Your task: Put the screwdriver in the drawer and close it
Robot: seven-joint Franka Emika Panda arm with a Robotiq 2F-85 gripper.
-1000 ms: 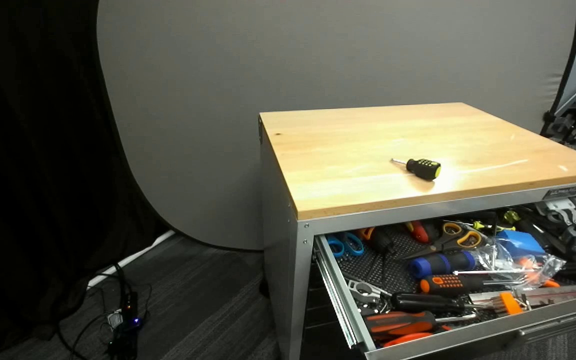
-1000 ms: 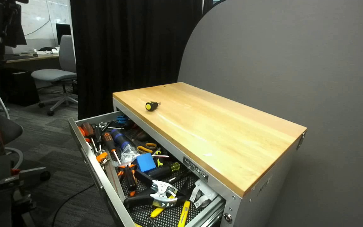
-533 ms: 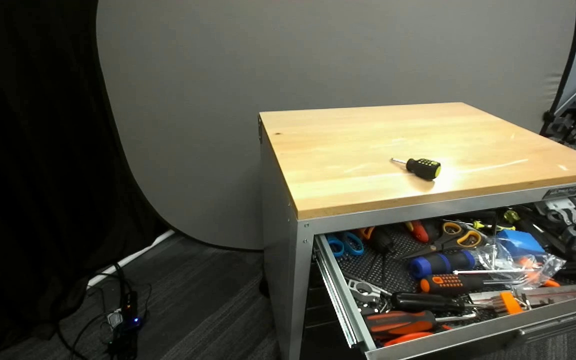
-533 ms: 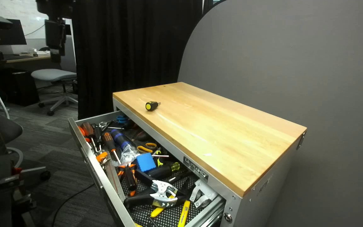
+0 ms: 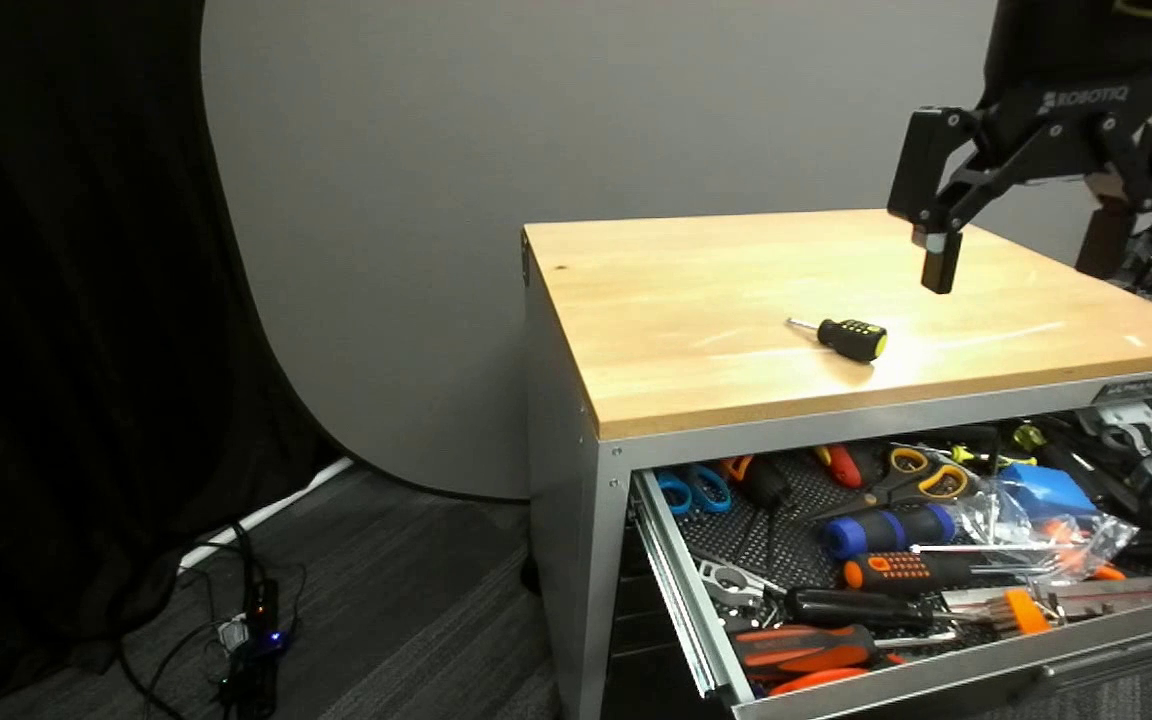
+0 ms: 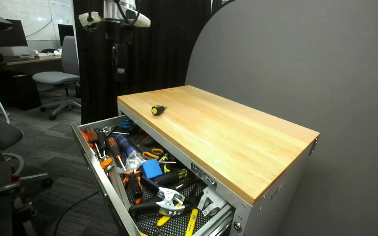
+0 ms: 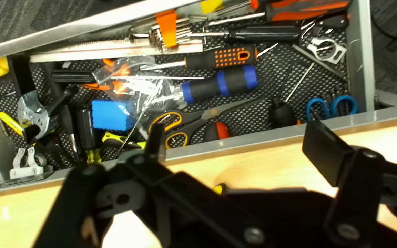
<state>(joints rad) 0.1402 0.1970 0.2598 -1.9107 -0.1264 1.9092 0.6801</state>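
The screwdriver (image 5: 851,340) lies on the wooden cabinet top near its front edge, black handle with yellow end and short pale shaft. It also shows in an exterior view (image 6: 158,110). In the wrist view only its yellow handle end (image 7: 219,188) shows; the gripper hides the rest. The drawer (image 5: 896,682) is pulled out and full of tools; its front rim also shows in an exterior view (image 6: 105,179) and the wrist view (image 7: 81,26). My gripper (image 5: 1023,255) is open and empty, above the cabinet top, apart from the screwdriver. Its spread fingers show in the wrist view (image 7: 240,144).
The wooden top (image 5: 716,270) sits above the drawer opening. The drawer holds scissors (image 7: 202,117), a blue block (image 7: 112,114), a spring clamp (image 6: 171,200) and several screwdrivers. A bar handle (image 5: 1126,655) is on the drawer front. A grey backdrop (image 5: 636,110) stands behind.
My gripper has come into view from the side and moved in over the cabinet top. The screwdriver and the open drawer have not moved.
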